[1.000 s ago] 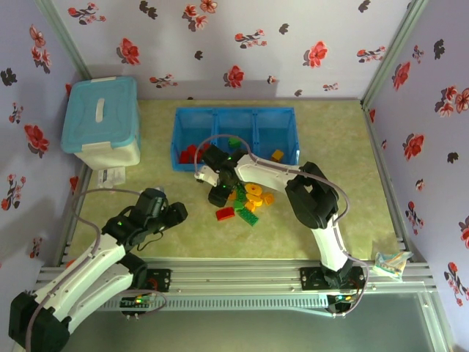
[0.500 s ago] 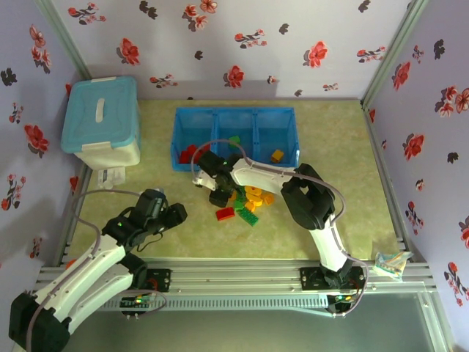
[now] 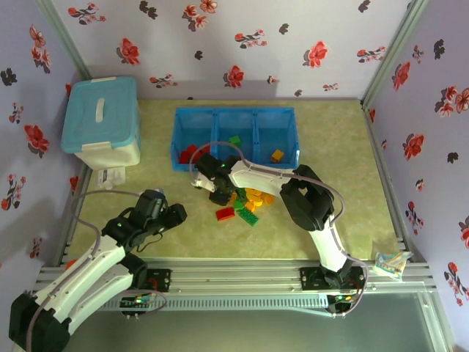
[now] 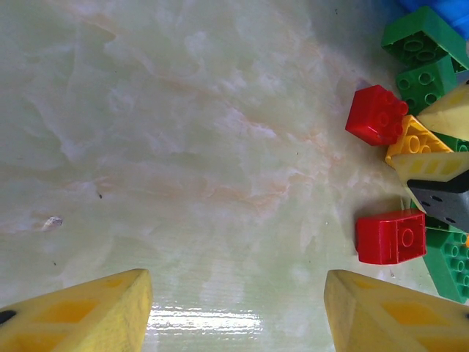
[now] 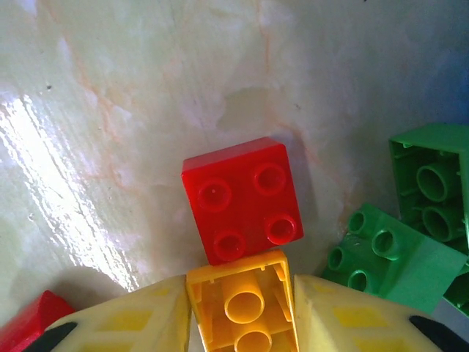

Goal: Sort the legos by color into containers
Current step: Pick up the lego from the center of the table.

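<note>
Marbled table [image 4: 183, 147] | my right gripper [image 5: 240, 323] clamps orange brick [image 5: 236, 293], probably to bin it | my left gripper [image 4: 238, 312] apart, idle

Bright, even overhead light, no harsh contrast.
Glare streaks on table [image 5: 44, 161] in both wrist views; soft shadows beside legos [image 5: 242, 198]; blur along bottom edges.

top view high overhead; both wrist views close, downward, on one shared lego pile [image 3: 245, 199]
</note>
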`<act>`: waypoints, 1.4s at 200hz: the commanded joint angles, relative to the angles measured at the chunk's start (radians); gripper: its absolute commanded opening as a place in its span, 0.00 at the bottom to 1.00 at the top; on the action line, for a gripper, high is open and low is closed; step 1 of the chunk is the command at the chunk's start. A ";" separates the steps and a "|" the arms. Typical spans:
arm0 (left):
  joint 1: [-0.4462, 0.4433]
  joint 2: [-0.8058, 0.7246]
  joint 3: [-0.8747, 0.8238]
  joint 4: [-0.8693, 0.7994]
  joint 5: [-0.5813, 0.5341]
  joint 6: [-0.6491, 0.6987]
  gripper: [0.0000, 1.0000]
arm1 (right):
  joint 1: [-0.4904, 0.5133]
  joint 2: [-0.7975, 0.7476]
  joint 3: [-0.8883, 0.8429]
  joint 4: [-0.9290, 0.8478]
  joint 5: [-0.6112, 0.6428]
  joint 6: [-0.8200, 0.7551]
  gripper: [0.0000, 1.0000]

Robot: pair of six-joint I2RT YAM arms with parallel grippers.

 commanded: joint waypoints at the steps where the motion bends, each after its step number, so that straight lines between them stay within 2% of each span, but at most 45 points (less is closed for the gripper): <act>1: 0.010 -0.010 -0.011 -0.008 0.006 0.012 0.63 | 0.009 -0.022 -0.006 -0.044 0.021 -0.004 0.43; 80: 0.012 -0.011 -0.016 -0.002 0.005 0.010 0.64 | -0.009 -0.012 -0.041 -0.081 0.035 -0.023 0.45; 154: 0.012 -0.018 -0.004 -0.012 0.005 0.015 0.63 | -0.011 -0.057 -0.045 -0.051 0.022 0.004 0.26; 207: 0.017 -0.009 0.012 -0.009 0.006 0.028 0.63 | -0.031 -0.132 -0.042 -0.056 -0.024 0.042 0.24; 244: 0.016 -0.012 0.017 -0.013 0.008 0.033 0.63 | -0.077 -0.247 -0.045 -0.026 -0.042 0.102 0.24; 280: 0.016 -0.013 0.014 -0.007 0.008 0.043 0.63 | -0.183 -0.366 -0.066 0.031 -0.036 0.204 0.24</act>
